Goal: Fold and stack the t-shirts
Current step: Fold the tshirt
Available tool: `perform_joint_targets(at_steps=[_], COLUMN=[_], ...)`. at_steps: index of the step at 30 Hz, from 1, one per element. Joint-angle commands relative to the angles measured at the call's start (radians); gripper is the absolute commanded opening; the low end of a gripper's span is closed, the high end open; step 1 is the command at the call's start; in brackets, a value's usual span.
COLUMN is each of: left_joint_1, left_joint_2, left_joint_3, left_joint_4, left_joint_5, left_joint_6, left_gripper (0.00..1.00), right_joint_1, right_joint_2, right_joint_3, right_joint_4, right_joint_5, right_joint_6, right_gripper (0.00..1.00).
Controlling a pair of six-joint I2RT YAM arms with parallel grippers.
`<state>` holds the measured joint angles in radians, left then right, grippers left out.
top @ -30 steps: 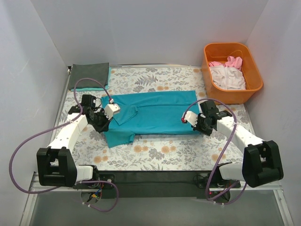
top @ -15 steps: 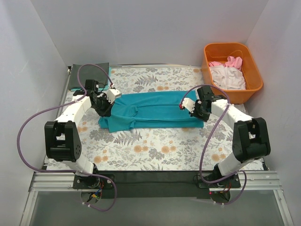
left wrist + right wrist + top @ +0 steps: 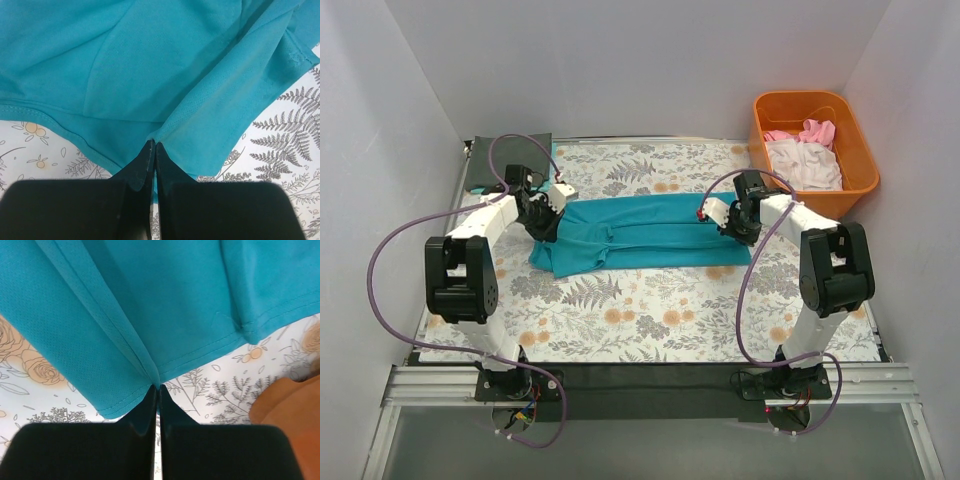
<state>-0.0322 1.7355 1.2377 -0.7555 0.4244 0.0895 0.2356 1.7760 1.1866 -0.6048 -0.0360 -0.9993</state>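
The spread t-shirt (image 3: pixel 640 232) lies centred on the table (image 3: pixel 650 312). A folded t-shirt (image 3: pixel 510 160) lies far left; the tub (image 3: pixel 817 204), far right, holds more t-shirts (image 3: pixel 804 162).

Table: a rectangular top set between white walls, with a black strip (image 3: pixel 650 378) along its near edge.
Covering: a floral-patterned covering (image 3: pixel 650 310) lies over the top, pale with grey ferns and orange blossoms.
Middle, toward the back: the teal t-shirt (image 3: pixel 640 232) lies on the covering as a long band running left to right. It is folded lengthwise, and its left end spreads wider toward the near side.
Shirt edges: in the wrist views its stitched hems rest against the fern and flower print.
Back left corner: the dark grey t-shirt (image 3: pixel 510 160) lies folded into a rectangle, apart from the teal one.
Back right corner: the orange tub (image 3: pixel 815 205) stands upright, near the teal t-shirt's right end.
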Motion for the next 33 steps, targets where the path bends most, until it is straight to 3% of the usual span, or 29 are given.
perform_joint_targets(at_steps=[1, 19, 26, 33], left_joint_1=[0.009, 0.015, 0.018, 0.021], left_joint_2=[0.005, 0.098, 0.075, 0.108], left_joint_3=[0.057, 0.083, 0.115, 0.108], left_joint_4=[0.021, 0.116, 0.048, 0.081], left_joint_5=[0.010, -0.001, 0.028, 0.019], left_joint_6=[-0.010, -0.062, -0.031, -0.043], left_gripper=[0.00, 0.00, 0.00, 0.00], right_joint_1=[-0.009, -0.010, -0.010, -0.010], right_joint_2=[0.007, 0.108, 0.076, 0.118], right_joint_3=[0.062, 0.129, 0.143, 0.153], right_joint_4=[0.004, 0.033, 0.028, 0.030], right_joint_5=[0.002, 0.010, 0.004, 0.015], right_joint_6=[-0.025, 0.004, 0.013, 0.011], right_gripper=[0.01, 0.01, 0.01, 0.01])
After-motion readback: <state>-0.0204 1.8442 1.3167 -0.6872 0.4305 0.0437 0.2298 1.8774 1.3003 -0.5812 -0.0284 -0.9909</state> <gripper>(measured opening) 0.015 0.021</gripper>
